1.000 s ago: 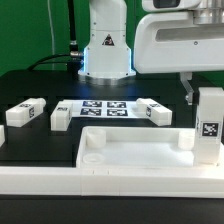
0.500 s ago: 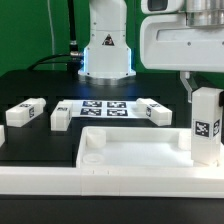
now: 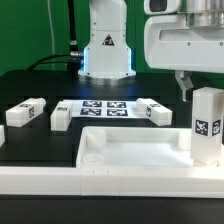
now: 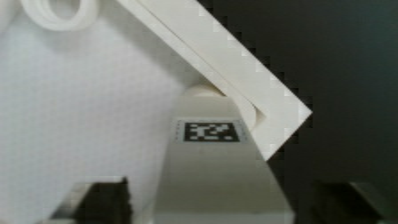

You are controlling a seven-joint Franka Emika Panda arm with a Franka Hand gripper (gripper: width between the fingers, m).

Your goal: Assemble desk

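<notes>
The white tabletop (image 3: 130,134) lies tray-side up at the front, with a round socket (image 3: 90,155) in its corner at the exterior view's left. One tagged white leg (image 3: 207,125) stands upright in the corner at the exterior view's right. My gripper (image 3: 203,92) is over the leg's top with the jaws on either side, open. Two dark fingers show beside the leg. In the wrist view the leg (image 4: 214,160) runs between the fingers (image 4: 107,202) down to the tabletop's rim (image 4: 214,60).
Three more tagged legs lie on the black table behind the tabletop: two at the exterior view's left (image 3: 27,112) (image 3: 60,117) and one right of centre (image 3: 155,110). The marker board (image 3: 103,107) lies between them. The robot base (image 3: 105,45) stands behind.
The gripper body has turned in place and the leg has turned a little in its corner; its tag now sits further left.
</notes>
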